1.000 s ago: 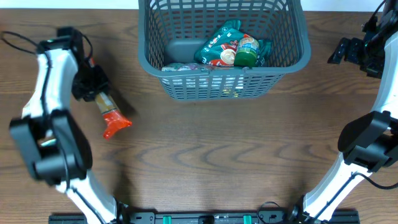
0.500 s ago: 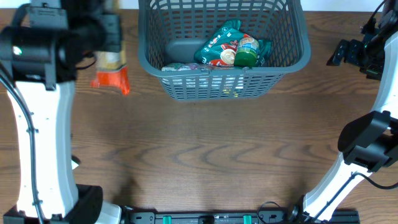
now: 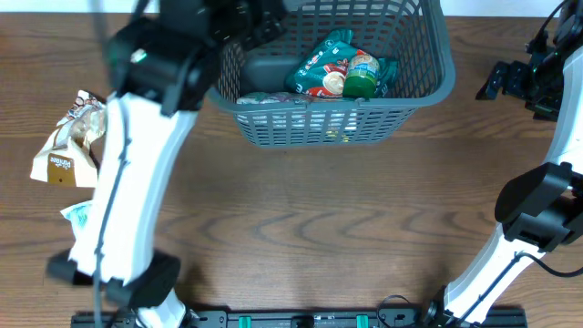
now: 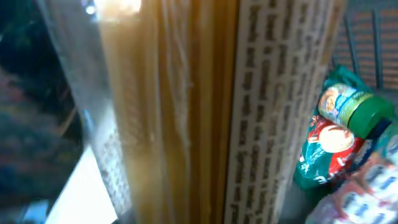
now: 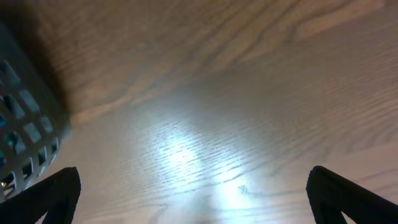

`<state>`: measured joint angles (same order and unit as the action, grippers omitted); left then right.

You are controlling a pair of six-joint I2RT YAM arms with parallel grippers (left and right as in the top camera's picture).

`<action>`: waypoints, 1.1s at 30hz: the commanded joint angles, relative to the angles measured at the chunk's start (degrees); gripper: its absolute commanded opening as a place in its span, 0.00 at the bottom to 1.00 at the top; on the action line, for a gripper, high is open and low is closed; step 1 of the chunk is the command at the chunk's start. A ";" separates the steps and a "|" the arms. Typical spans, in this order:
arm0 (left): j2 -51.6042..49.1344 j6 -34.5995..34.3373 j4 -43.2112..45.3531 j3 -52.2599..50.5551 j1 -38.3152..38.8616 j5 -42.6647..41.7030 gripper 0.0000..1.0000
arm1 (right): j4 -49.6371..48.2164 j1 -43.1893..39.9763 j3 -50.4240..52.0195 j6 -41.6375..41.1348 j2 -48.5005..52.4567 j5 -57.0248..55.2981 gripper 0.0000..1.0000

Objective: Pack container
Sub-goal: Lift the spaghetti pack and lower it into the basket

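Observation:
The dark grey lattice basket [image 3: 428,87] stands at the top middle of the table. It holds a teal snack packet [image 3: 319,68] and a green-lidded jar [image 3: 362,77]. My left gripper [image 3: 250,23] is over the basket's left part, shut on a long clear packet of spaghetti [image 4: 205,112] that fills the left wrist view. The jar [image 4: 351,109] and the basket wall [image 4: 367,31] show beside it there. From overhead the packet is hidden under the arm. My right gripper [image 3: 510,77] is open and empty to the right of the basket, over bare table [image 5: 193,193].
A beige and brown snack bag [image 3: 68,146] lies at the left edge of the table, with a small teal packet [image 3: 77,216] just below it. The basket's corner [image 5: 25,124] shows at the left of the right wrist view.
My left arm has swung right from the table's left side to over the basket, carrying the spaghetti packet. The beige bag and teal packet are now uncovered. The right arm has not moved.

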<state>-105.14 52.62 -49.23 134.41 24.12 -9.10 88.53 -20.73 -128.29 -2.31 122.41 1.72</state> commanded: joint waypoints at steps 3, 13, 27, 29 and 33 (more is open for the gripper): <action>-8.11 7.37 2.29 1.75 -0.24 -5.44 0.06 | 0.20 0.20 0.11 0.70 -0.02 0.46 0.99; -21.75 7.28 3.45 1.73 -0.79 -2.16 0.05 | 0.87 0.20 0.11 0.70 -0.02 0.44 0.99; -27.30 2.60 3.30 1.73 -3.52 -1.81 0.81 | 2.38 0.20 0.11 0.90 -0.02 0.44 0.99; -27.28 2.58 3.28 1.73 -3.54 -1.81 0.84 | 2.40 0.20 0.11 0.90 -0.02 0.44 0.99; -26.32 2.40 2.62 1.75 -3.15 -1.81 0.99 | 2.62 0.20 0.11 0.92 -0.02 0.44 0.99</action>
<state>-134.04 55.70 -46.17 134.74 20.71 -10.68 90.91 -20.73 -128.29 -2.31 122.41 1.72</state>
